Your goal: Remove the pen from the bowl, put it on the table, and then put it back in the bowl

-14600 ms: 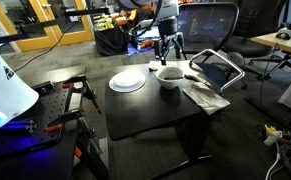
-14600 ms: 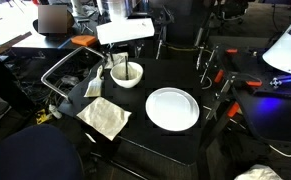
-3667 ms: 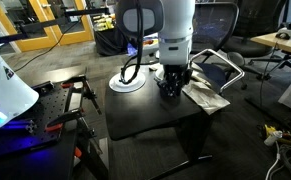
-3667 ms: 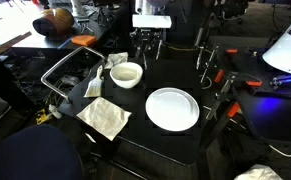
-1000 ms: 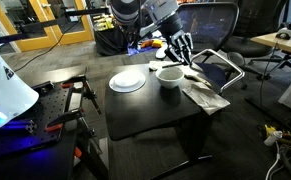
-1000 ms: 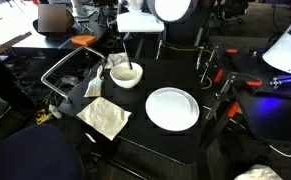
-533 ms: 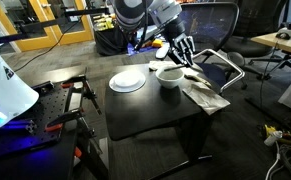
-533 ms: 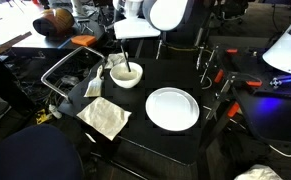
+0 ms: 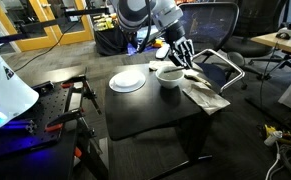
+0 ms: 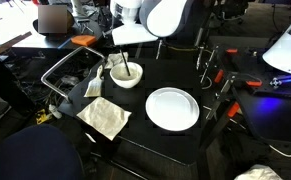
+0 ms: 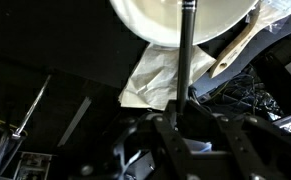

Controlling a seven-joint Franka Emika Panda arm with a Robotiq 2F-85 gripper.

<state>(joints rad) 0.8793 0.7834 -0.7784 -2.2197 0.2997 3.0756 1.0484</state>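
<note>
Wrist view, pen [image 11: 186, 50] clamped in tool [image 11: 185, 128], far end over bowl [image 11: 150, 25]

The arm [image 9: 150, 12] has rounded, glossy white links with dark joint bands. A flat white wrist block [image 10: 133, 34] carries the black gripper [image 9: 182, 57] with dark fingers [image 11: 161, 138].

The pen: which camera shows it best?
Wrist view: the pen is a clear dark stick from the gripper across the white bowl. In an exterior view it is a thin sliver at the bowl; in an exterior view, by the bowl, too small to tell.
</note>
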